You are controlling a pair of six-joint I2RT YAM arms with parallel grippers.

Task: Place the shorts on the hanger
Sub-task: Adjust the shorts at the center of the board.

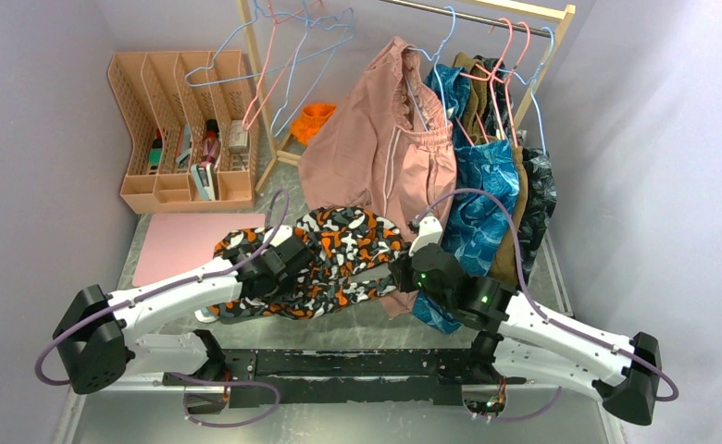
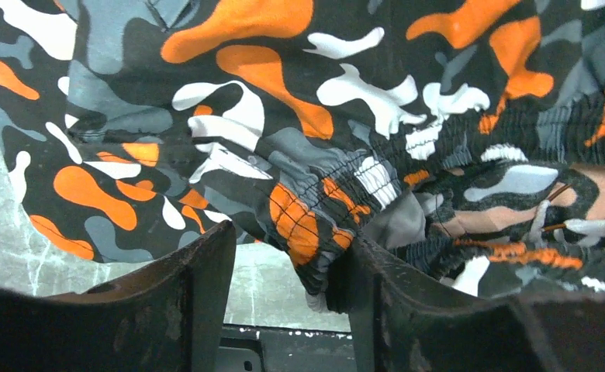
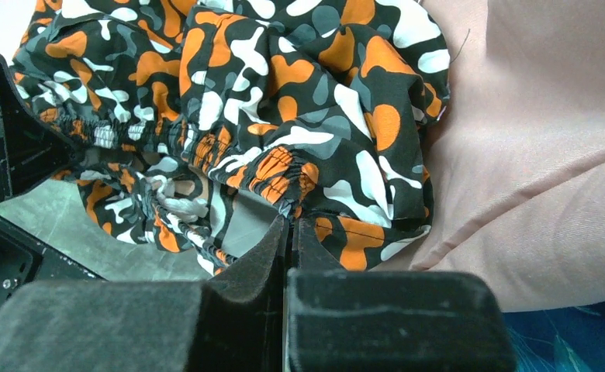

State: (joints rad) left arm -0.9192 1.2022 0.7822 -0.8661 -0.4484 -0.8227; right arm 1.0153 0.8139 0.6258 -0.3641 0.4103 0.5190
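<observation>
1. The shorts lie bunched on the table between the two grippers, their far edge against the hanging pink garment.
2. Right gripper — fingers pressed together, pinching the gathered waistband at their tips.
3. Left gripper — fingers spread; a waistband fold hangs between them, touching one finger and clear of the other.

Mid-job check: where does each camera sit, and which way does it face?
Top external: above and behind the bases, looking down at the shorts, table and clothes rail; both arms show.
Left wrist: on the left arm, facing the shorts' waistband; left gripper open.
Right wrist: on the right arm, facing shorts and pink garment; right gripper shut on the shorts.
Shared: all views show the shorts.
</observation>
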